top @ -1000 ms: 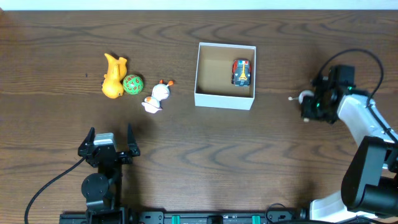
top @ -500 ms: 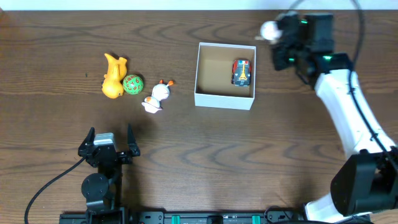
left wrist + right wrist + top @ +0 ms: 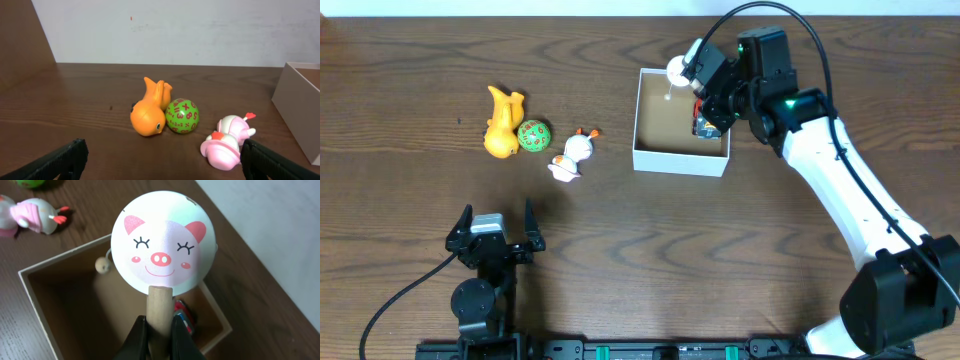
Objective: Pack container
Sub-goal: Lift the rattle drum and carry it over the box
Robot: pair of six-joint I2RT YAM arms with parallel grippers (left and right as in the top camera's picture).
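The container [image 3: 681,161], a small square box with white walls and a brown inside, stands right of centre and holds a red and blue toy car [image 3: 708,123]. My right gripper [image 3: 696,72] is shut on the wooden handle of a round white pig-face drum toy [image 3: 677,70], which hangs over the box's far rim. In the right wrist view the pig-face drum [image 3: 164,247] fills the middle, above the container [image 3: 60,256] and the car [image 3: 184,318]. My left gripper [image 3: 495,222] stands open near the front left, holding nothing.
An orange toy animal [image 3: 502,122], a green ball with red numbers [image 3: 533,135] and a pink and white toy [image 3: 572,155] lie in a group left of the box. The left wrist view shows the same orange toy [image 3: 150,110], ball [image 3: 182,116] and pink toy [image 3: 227,142].
My right arm has swung from the table's right side up and to the left, carrying the pig-face drum over the container. The left arm has not moved.
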